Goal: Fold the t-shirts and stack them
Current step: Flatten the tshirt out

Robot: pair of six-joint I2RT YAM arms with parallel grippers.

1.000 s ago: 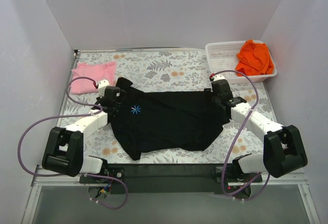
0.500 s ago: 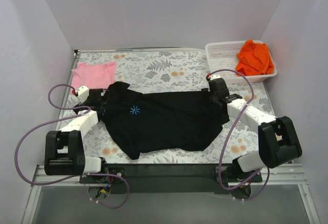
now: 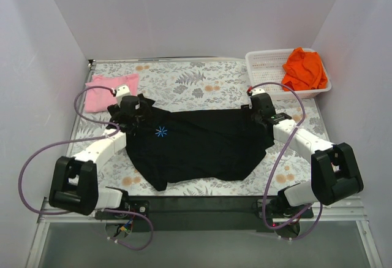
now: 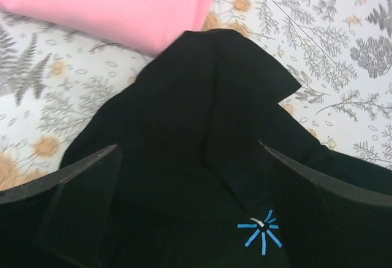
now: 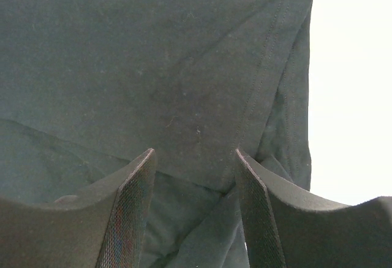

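We see the desk (image 3: 202, 81), covered in a grey floral-print cloth, carrying a large black cloth t-shirt (image 3: 202, 145) spread rumpled across its middle and reaching toward the near edge. A white plastic mesh basket (image 3: 266, 65) sits in the far right corner, with a crumpled orange t-shirt (image 3: 304, 68) heaped in its right half. A folded plain pink t-shirt (image 3: 98, 96) lies by the left edge near the far corner, just meeting the black shirt's left tip. The left gripper (image 4: 188, 151) hangs over that end, jaws wide apart, holding nothing. The right gripper (image 5: 194, 154) is at the shirt's right edge, jaws partly apart above the hem. A small blue starburst mark (image 4: 260, 231) shows on the chest.
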